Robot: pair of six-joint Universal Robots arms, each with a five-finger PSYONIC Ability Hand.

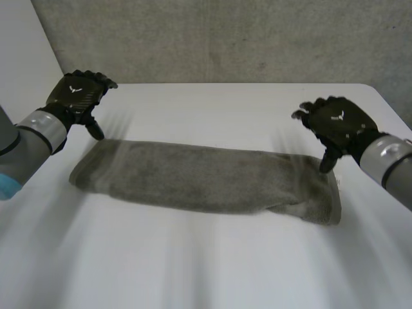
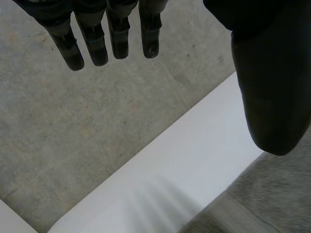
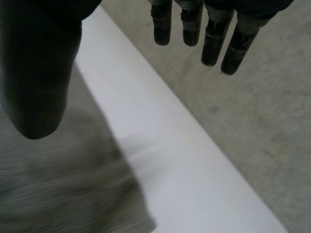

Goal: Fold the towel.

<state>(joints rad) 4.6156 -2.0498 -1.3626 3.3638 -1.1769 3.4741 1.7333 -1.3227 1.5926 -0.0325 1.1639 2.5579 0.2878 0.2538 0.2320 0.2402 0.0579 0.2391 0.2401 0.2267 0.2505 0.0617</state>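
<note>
Two black hands hover over a white table (image 1: 212,103) in the head view: the left hand (image 1: 78,95) is above the left end of the grey towel (image 1: 206,177), and the right hand (image 1: 335,125) is above its right end. The towel lies flat as a long band across the middle of the table. In the left wrist view the fingers (image 2: 97,43) hang straight and slightly spread, well apart from the thumb (image 2: 272,87), holding nothing; a towel corner shows beneath the thumb. In the right wrist view the fingers (image 3: 214,43) are likewise straight, apart from the thumb (image 3: 39,82) and empty, with the towel's end lying under the thumb.
</note>
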